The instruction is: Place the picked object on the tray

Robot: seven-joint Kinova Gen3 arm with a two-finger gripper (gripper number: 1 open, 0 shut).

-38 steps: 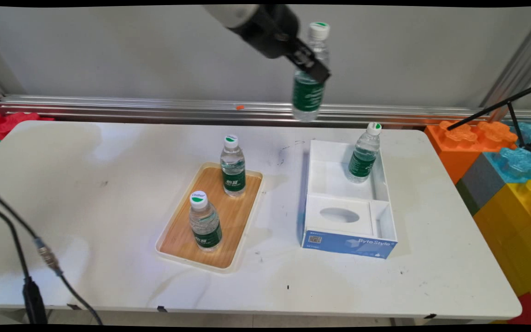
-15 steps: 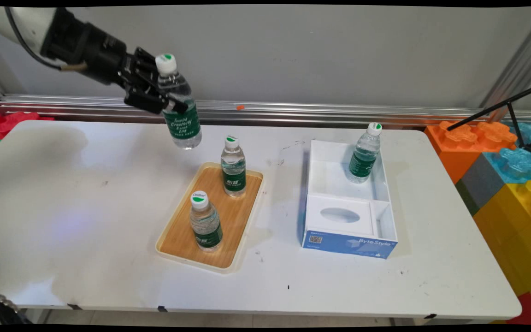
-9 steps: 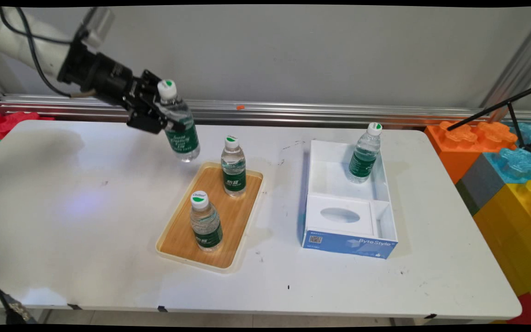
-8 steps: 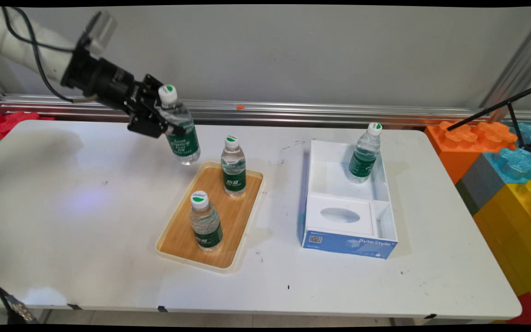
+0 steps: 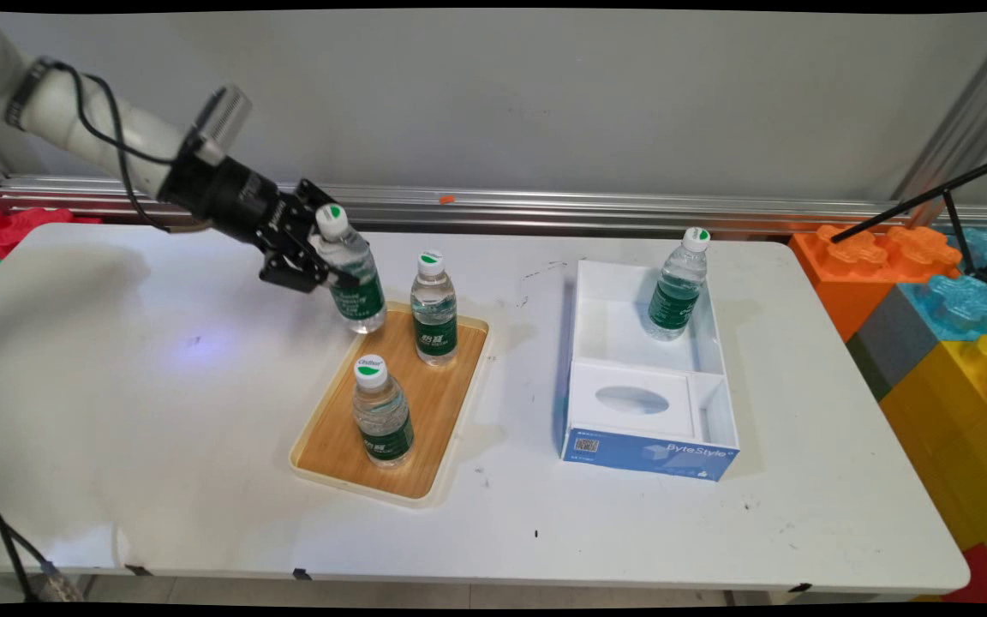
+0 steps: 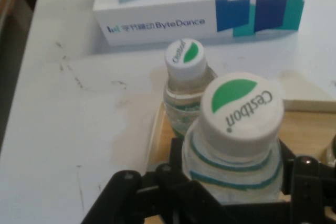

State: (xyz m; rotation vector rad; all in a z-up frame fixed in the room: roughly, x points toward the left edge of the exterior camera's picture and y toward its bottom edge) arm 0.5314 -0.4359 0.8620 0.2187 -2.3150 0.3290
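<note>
Gripper [image 5: 322, 261] clamped on a water bottle [image 5: 355, 287] just below its white cap, bottle tilted, centre-left of the main view over the far-left corner of the wooden tray [image 5: 335, 446]; contact with the tray is unclear. 2 more bottles stand on the tray: one just right of it [image 5: 433, 313], one nearer the camera [image 5: 382, 416]. A 4th bottle [image 5: 675, 287] stands in the white box [image 5: 720, 377], right of centre.

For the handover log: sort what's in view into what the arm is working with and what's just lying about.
In use: held bottle, clamped in the jaws; wooden tray; far tray bottle; near tray bottle.
Lying about: white box; boxed bottle; toy blocks.
</note>
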